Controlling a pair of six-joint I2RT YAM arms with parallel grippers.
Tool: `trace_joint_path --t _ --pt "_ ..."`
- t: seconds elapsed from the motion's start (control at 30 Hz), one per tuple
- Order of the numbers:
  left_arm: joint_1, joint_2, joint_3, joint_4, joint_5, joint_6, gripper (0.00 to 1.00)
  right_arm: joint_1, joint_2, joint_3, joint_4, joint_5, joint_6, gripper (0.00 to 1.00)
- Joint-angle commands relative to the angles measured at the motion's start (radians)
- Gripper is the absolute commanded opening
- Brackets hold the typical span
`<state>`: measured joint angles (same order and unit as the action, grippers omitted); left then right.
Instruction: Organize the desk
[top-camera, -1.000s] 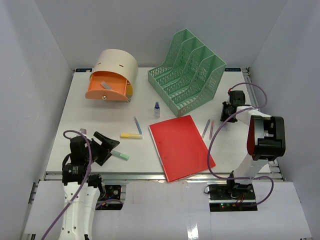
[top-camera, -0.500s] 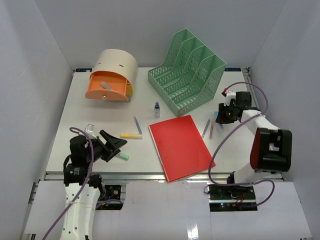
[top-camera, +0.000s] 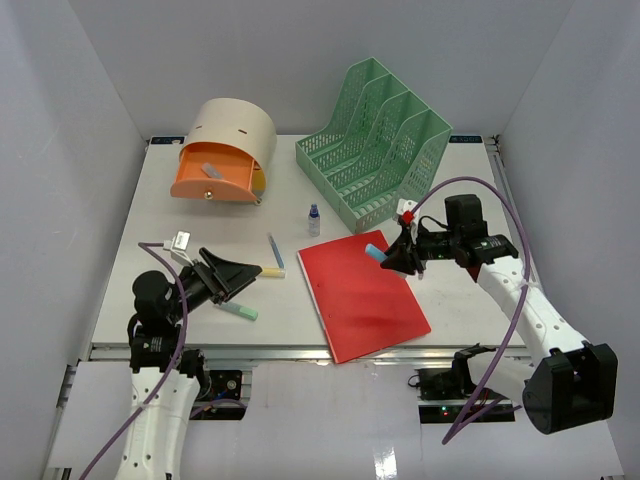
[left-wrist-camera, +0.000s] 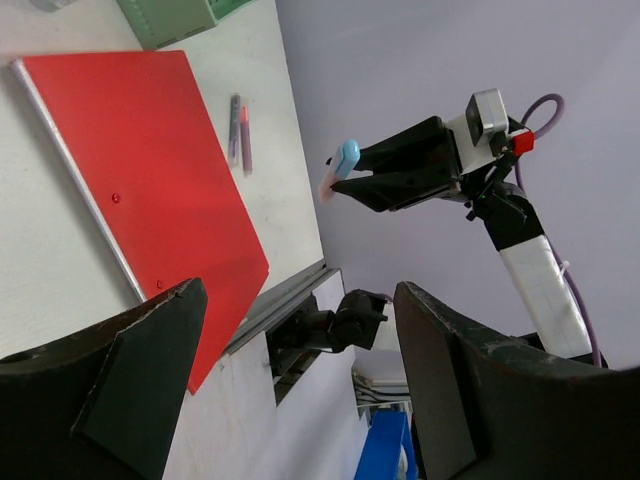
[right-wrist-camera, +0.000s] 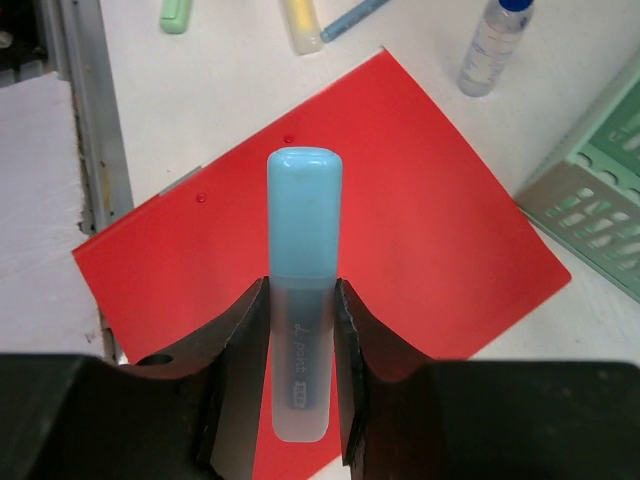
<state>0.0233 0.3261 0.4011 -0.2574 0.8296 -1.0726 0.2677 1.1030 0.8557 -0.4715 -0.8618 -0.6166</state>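
Note:
The white desk (top-camera: 190, 235) holds a red folder (top-camera: 362, 295). My right gripper (top-camera: 395, 253) is shut on a blue highlighter (top-camera: 375, 250) and holds it above the folder's far right part. In the right wrist view the highlighter (right-wrist-camera: 304, 300) sits upright between the fingers (right-wrist-camera: 245, 350) over the folder (right-wrist-camera: 420, 240). My left gripper (top-camera: 248, 274) is open and empty, raised above a green highlighter (top-camera: 240, 311) near the front left. The left wrist view shows the folder (left-wrist-camera: 140, 170) and the right gripper (left-wrist-camera: 350, 180) with the highlighter (left-wrist-camera: 345, 158).
A yellow highlighter (top-camera: 273, 271) and a blue pen (top-camera: 275, 248) lie left of the folder, and a small bottle stands behind it. A green mesh rack (top-camera: 378, 145) stands at the back right. A beige box with an open orange drawer (top-camera: 215, 175) is at the back left. Two pens (left-wrist-camera: 240, 130) lie right of the folder.
My right gripper has swung left from beside the rack to above the folder, carrying the blue highlighter. My left gripper has risen and reached a little to the right.

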Motion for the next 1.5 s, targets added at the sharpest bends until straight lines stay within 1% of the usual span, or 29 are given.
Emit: trace_joint_path --t 0.0,0.07,0.13,0.23,0.27,0.33,0.37,0.43,0.47,0.6,0.7,0.87,0.93,1.03,1.1,1.17,1.2,1.23,1.3,1.33,1.37,1.43,1.47 --pt "-0.031 0.049 0.013 0.154 -0.018 -0.067 0.86 0.011 0.009 0.011 0.03 -0.075 0.046 0.08" --pt "-0.08 0.082 0.018 0.186 -0.051 -0.077 0.85 0.012 0.019 0.019 0.027 -0.079 0.049 0.08" --pt "-0.159 0.133 0.023 0.242 -0.124 -0.081 0.85 0.012 0.026 0.026 0.028 -0.082 0.056 0.08" --pt "-0.363 0.257 0.041 0.333 -0.288 -0.073 0.84 0.018 0.031 0.035 0.038 -0.074 0.077 0.08" --pt "-0.463 0.324 0.059 0.354 -0.345 -0.065 0.83 0.02 0.032 0.041 0.041 -0.065 0.088 0.08" --pt "-0.611 0.434 0.108 0.38 -0.486 -0.044 0.83 0.024 0.034 0.046 0.049 -0.052 0.117 0.08" --pt "-0.667 0.483 0.137 0.39 -0.564 -0.032 0.84 0.025 0.031 0.05 0.061 -0.018 0.131 0.08" --pt "-0.739 0.546 0.176 0.408 -0.725 -0.028 0.84 0.029 0.026 0.05 0.079 0.027 0.186 0.08" --pt "-0.776 0.576 0.193 0.425 -0.773 -0.031 0.84 0.03 0.022 0.046 0.089 0.054 0.205 0.08" --pt "-0.836 0.718 0.269 0.502 -0.911 -0.05 0.84 0.028 -0.015 0.012 0.143 0.13 0.295 0.08" --pt "-0.876 0.798 0.315 0.535 -0.983 -0.053 0.84 0.028 -0.035 -0.007 0.173 0.158 0.341 0.08" --pt "-0.906 0.951 0.406 0.571 -0.999 -0.053 0.83 0.029 -0.048 -0.015 0.198 0.153 0.392 0.08" --pt "-0.911 0.976 0.427 0.568 -1.005 -0.041 0.83 0.03 -0.045 -0.008 0.199 0.167 0.403 0.08" --pt "-0.914 0.936 0.432 0.526 -1.034 0.001 0.83 0.039 -0.019 0.048 0.179 0.214 0.394 0.08" --pt "-0.916 0.846 0.422 0.47 -1.063 0.062 0.83 0.058 0.036 0.147 0.136 0.286 0.355 0.08" --pt "-0.918 0.753 0.398 0.416 -1.086 0.089 0.82 0.073 0.098 0.25 0.093 0.303 0.292 0.08" --pt "-0.918 0.646 0.367 0.345 -1.111 0.1 0.81 0.095 0.163 0.355 0.065 0.303 0.24 0.08" --pt "-0.918 0.587 0.351 0.293 -1.131 0.106 0.81 0.111 0.201 0.412 0.047 0.302 0.21 0.08" --pt "-0.918 0.413 0.321 0.091 -1.205 0.091 0.81 0.199 0.329 0.592 0.011 0.338 0.137 0.08" --pt "-0.918 0.362 0.318 0.02 -1.213 0.077 0.81 0.232 0.37 0.646 0.006 0.357 0.116 0.08" --pt "-0.918 0.314 0.316 -0.054 -1.254 0.056 0.81 0.282 0.415 0.701 0.004 0.38 0.096 0.08" --pt "-0.918 0.209 0.32 -0.249 -1.302 -0.002 0.82 0.332 0.542 0.852 0.002 0.395 0.055 0.09" --pt "-0.918 0.186 0.327 -0.338 -1.31 -0.026 0.82 0.365 0.61 0.897 0.001 0.4 0.041 0.1"
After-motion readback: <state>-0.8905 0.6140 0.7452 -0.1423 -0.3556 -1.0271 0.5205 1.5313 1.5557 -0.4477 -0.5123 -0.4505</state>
